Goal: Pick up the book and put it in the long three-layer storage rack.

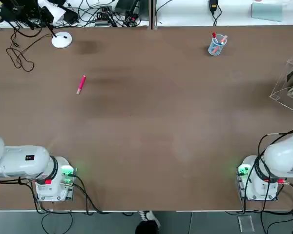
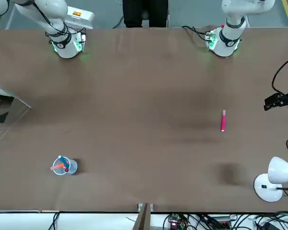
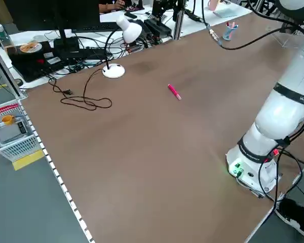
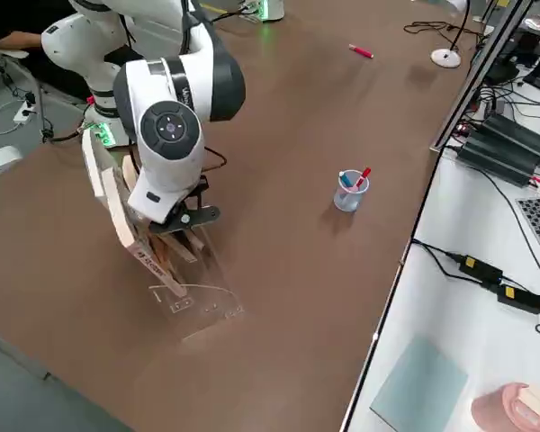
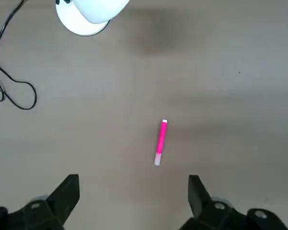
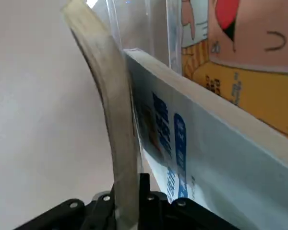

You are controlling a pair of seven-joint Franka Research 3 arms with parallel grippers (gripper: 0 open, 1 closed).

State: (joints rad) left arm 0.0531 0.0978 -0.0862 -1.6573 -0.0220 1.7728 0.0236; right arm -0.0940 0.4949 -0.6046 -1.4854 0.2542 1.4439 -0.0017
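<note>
The right gripper's fingers are pressed together on the bottom edge of the book — a thin volume seen edge-on in the right wrist view, its pale tan edge curving up and away from the pinch; just beside it stands a thicker book with a light blue cover, and past that a clear wall of the long three-layer storage rack with a yellow cartoon cover behind it. In the right side view the right gripper sits low over the rack, with tilted books leaning in the clear dividers beneath it; whether the held book rests in a slot I cannot tell. The left gripper's fingers stand wide apart and hold nothing; it hangs above a pink marker lying on the table, with a white desk lamp farther off. A clear pen cup stands near the far edge, well apart from the rack.
</note>
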